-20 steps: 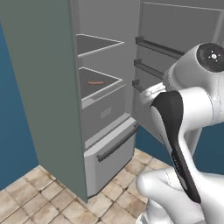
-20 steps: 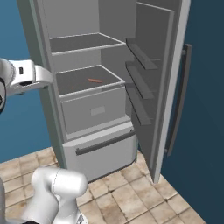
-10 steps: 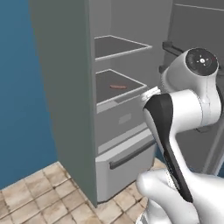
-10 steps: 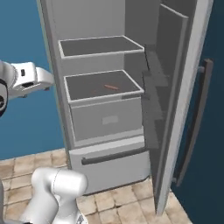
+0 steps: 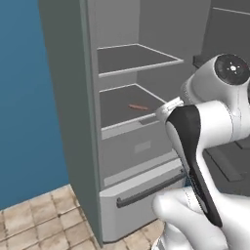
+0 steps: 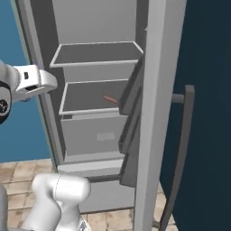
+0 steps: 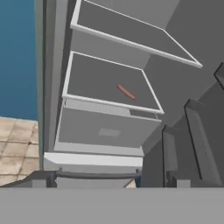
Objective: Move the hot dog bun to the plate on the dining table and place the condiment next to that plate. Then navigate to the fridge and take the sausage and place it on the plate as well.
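Tall grey open fridge [image 5: 73, 122]; thin reddish-brown sausage [image 7: 126, 92] lies on its middle shelf [image 7: 96, 83], toward two o'clock. Fingers spread wide, holding nothing. Risk: reaching in, the arm could clip the upper shelf.

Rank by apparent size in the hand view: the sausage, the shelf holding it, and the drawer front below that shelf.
1. Shelf.
2. Drawer front.
3. Sausage, clearly smallest.
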